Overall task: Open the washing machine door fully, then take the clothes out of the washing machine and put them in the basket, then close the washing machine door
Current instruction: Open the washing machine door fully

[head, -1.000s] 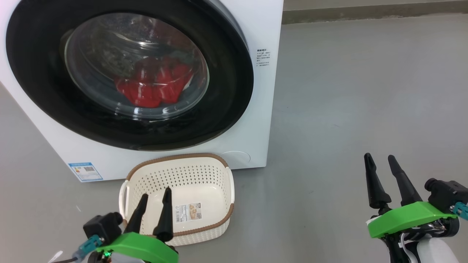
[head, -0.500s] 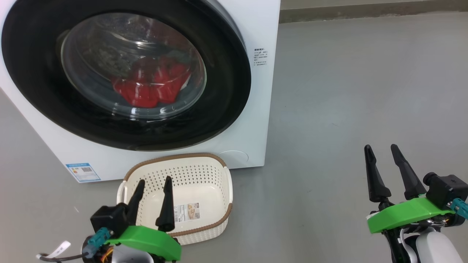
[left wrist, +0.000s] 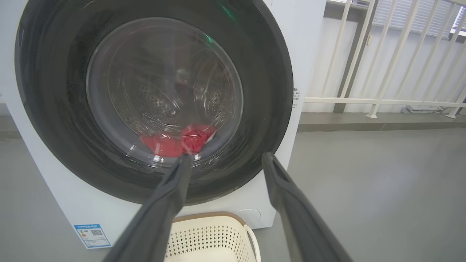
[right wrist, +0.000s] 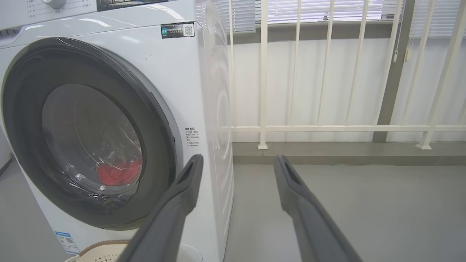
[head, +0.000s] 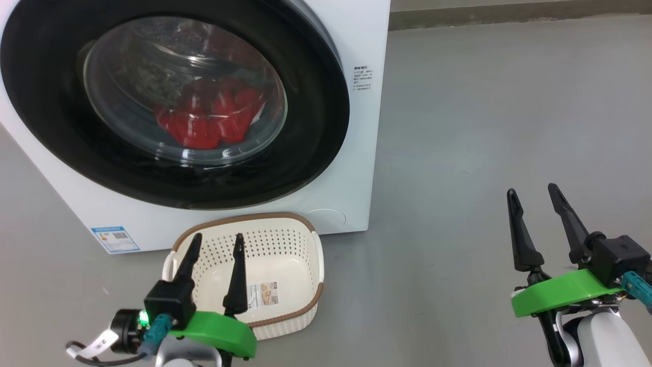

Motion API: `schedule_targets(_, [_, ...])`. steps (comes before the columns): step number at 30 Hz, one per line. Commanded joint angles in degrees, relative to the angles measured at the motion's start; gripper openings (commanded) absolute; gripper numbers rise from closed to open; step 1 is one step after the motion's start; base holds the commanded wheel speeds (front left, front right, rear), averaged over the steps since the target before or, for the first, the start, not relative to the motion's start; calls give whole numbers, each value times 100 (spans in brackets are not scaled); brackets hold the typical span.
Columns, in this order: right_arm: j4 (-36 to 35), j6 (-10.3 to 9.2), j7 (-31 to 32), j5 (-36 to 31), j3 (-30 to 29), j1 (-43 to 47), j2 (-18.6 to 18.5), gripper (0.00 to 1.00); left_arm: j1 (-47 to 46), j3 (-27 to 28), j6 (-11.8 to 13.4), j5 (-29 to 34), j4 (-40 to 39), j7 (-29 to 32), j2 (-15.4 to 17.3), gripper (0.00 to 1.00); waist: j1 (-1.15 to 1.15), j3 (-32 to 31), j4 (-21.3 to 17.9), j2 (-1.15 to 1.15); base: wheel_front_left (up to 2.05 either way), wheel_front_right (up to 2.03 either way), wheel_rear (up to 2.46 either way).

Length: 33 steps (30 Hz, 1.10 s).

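Holding the left gripper (head: 217, 236) above the near-left part of the small cream plastic basket with perforated walls and a brown woven-look rim (head: 277, 239), touching nothing. Spreading its two long dark fingers (left wrist: 164, 207) to a moderate gap, gripping nothing, and pointing them at the lower edge of the large round door with the wide glossy black rim and bulging clear glass centre (head: 316, 117).

Holding the right gripper (head: 532, 189) well apart to the right, over bare grey floor (head: 484, 127). Spreading its dark fingers (right wrist: 309, 218) about as wide, again gripping and touching nothing, and aiming them past the right side of the big white front-loading washing machine (head: 367, 153) toward a pale railing (right wrist: 327, 128).

Lying low inside the drum, behind the door glass: the bright red soft clothes (head: 214, 120), bunched together. Covering the opening with the door; hard to say whether fully latched.

Sitting on the floor just before the machine, below the door: the basket, holding only a paper label. Sticking to the machine's lower-left front: a small blue label (head: 114, 238).
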Motion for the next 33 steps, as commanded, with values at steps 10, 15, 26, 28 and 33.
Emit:
schedule_targets(10, [-183,-5,-136,-384,105,-370,-84,100,-338,151,66,321,-98,-146,81,100,0,-4,6,0,0,0,0])
schedule_targets(15, [-154,-5,-136,-361,88,-356,-84,100,-342,169,67,290,-44,-146,79,100,0,-13,18,0,0,0,0])
schedule_targets(26, [-146,-5,-136,-307,83,-354,-84,100,-343,227,94,282,-117,-146,77,100,0,59,63,0,0,0,0])
schedule_targets(28, [-159,-5,-136,-296,82,-373,-84,100,-366,230,97,289,-157,-146,77,100,0,113,78,0,0,0,0])
schedule_targets(33, [-86,-5,-136,-148,89,-446,-84,100,-418,217,91,292,-289,-146,76,100,0,272,127,0,0,0,0])
